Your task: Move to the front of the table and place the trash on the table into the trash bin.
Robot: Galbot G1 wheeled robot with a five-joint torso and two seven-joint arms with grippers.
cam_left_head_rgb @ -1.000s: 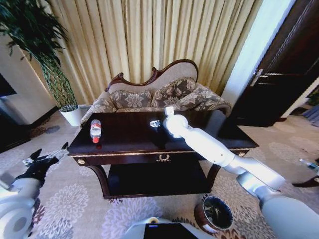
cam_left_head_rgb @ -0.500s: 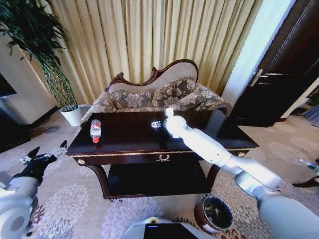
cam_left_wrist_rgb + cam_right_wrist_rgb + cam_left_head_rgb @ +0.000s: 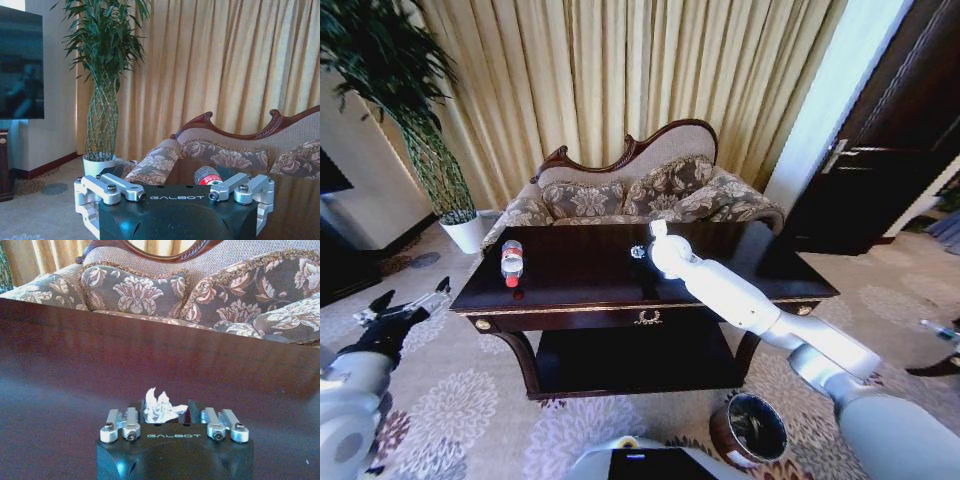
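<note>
The dark glossy table [image 3: 580, 278] stands right before me. A clear bottle with a red cap [image 3: 511, 262] lies near its left end and also shows in the left wrist view as the bottle [image 3: 207, 176]. My right arm reaches across the tabletop, and the right gripper [image 3: 643, 247] sits at a small white crumpled scrap [image 3: 636, 252]. In the right wrist view the scrap [image 3: 161, 407] sits between the dark fingers [image 3: 140, 407] of the right gripper [image 3: 165, 410], which press on its sides. The left gripper [image 3: 405, 308] hangs open beyond the table's left end. The trash bin [image 3: 751, 430] stands on the carpet at the front right.
A floral sofa [image 3: 620, 195] runs close behind the table, with curtains beyond it. A tall plant in a white pot [image 3: 463, 230] stands at the back left. A dark door [image 3: 880, 170] is at the right. Patterned carpet lies open at the left front.
The right arm has pushed slightly farther and lower over the table, bringing its gripper onto the white scrap. The left gripper has hardly moved.
</note>
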